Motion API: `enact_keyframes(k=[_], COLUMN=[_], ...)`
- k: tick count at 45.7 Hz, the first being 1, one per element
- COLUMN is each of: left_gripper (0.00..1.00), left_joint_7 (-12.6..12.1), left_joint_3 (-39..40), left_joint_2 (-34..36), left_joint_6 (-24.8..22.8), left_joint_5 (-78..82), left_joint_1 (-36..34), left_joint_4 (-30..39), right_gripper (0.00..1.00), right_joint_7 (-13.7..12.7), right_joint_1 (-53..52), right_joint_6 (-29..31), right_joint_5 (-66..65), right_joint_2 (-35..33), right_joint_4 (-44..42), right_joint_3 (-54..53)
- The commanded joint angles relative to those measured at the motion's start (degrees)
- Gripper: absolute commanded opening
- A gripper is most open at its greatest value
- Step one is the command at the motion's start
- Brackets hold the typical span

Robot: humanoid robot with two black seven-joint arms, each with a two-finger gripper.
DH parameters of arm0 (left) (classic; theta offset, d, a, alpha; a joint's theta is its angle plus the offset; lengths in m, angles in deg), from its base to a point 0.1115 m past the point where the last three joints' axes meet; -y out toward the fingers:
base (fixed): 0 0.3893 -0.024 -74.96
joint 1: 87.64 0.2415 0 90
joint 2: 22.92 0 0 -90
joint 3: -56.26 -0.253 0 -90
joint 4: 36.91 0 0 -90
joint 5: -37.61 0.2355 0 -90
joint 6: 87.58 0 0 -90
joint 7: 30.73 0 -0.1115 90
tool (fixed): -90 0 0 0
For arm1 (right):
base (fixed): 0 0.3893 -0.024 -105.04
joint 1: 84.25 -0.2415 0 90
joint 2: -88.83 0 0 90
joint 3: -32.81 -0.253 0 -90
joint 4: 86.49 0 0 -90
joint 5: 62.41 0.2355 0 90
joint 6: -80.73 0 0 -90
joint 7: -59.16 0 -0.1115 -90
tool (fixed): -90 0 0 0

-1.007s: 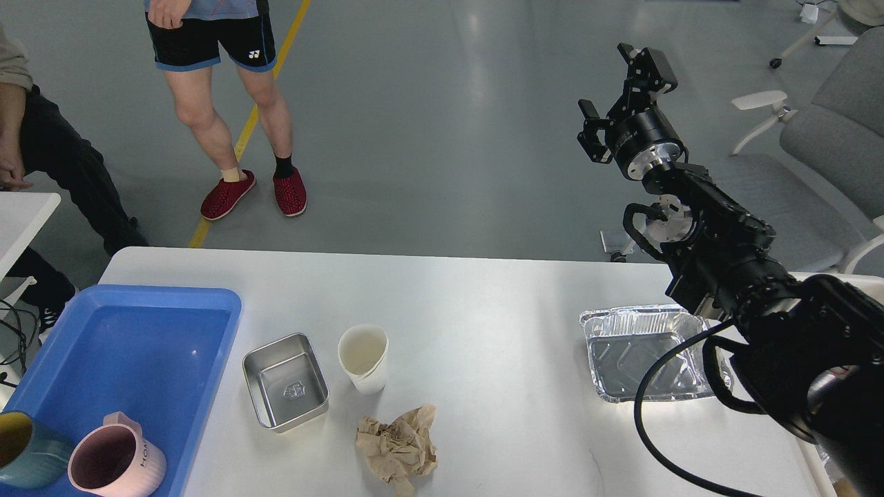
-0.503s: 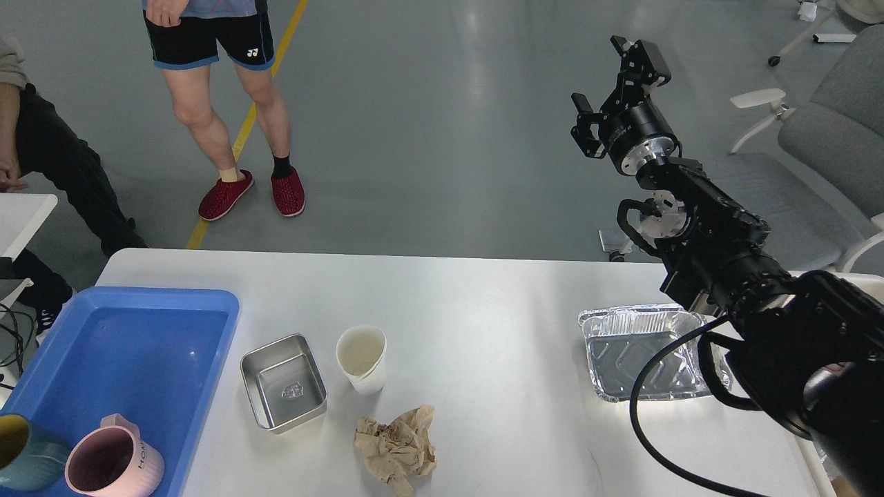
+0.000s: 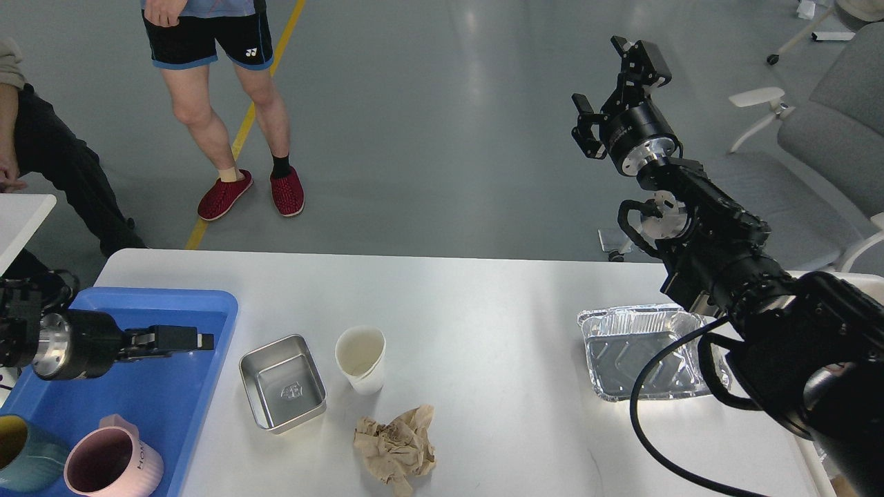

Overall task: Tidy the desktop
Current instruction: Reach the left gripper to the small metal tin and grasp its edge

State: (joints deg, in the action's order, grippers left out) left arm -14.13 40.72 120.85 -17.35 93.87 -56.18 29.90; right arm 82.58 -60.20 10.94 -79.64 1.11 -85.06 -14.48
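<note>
On the white counter [image 3: 483, 297], which fills the near half of the view, tidying looks barely begun: two mugs [image 3: 103, 469] sit in the blue tray [image 3: 221, 307], while one steel tin [image 3: 283, 383], one paper cup [image 3: 361, 359], one crumpled paper [image 3: 395, 447] and one foil tray [image 3: 646, 352] remain, the left gripper [image 3: 197, 339] narrow and empty over the tray, the right gripper [image 3: 611, 83] wide, empty and raised.

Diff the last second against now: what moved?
The left arm came into view from the left; its gripper now hangs over the blue tray, holding nothing. The right gripper shifted slightly left early on, staying raised past the desktop. Steel tin, paper cup, crumpled paper, foil tray and mugs stayed put.
</note>
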Motion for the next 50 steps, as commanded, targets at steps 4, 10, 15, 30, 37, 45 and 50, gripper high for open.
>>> enact_keyframes(k=[4,10,15,30,37,45,50], left_gripper=[0.83,0.83,0.83,0.83,0.77,0.7,0.56], left_joint_7=[0.1,-0.2,-0.1,-0.2,-0.1,0.0,0.1], left_joint_3=[0.8,0.3,0.2,0.0,0.5,0.5,0.2], left_joint_2=[-10.3,-12.6,-12.3,-10.6,-12.5,-14.3,-14.9], left_joint_6=[1.4,1.4,1.2,1.1,2.4,3.0,3.4], left_joint_5=[-5.5,-5.4,-5.4,-5.6,-5.5,-5.5,-5.5], left_joint_1=[4.3,5.7,5.9,6.5,8.8,9.7,9.7], left_joint_4=[-9.0,-9.3,-9.3,-9.7,-10.7,-12.0,-12.2], right_gripper=[1.0,1.0,1.0,1.0,1.0,1.0,1.0], right_joint_7=[0.0,0.0,0.0,0.0,0.0,0.0,0.0], right_joint_1=[0.0,0.0,0.0,0.0,0.0,0.0,0.0], right_joint_6=[0.0,0.0,0.0,0.0,0.0,0.0,0.0], right_joint_5=[0.0,-0.1,-0.2,-0.2,-0.4,-0.7,-0.8], right_joint_2=[-0.1,0.0,-0.1,-0.1,-0.1,-0.2,-0.2], right_joint_4=[0.0,0.0,0.0,0.0,0.0,0.0,0.0], right_joint_3=[0.1,0.1,0.1,0.2,0.2,0.1,0.1])
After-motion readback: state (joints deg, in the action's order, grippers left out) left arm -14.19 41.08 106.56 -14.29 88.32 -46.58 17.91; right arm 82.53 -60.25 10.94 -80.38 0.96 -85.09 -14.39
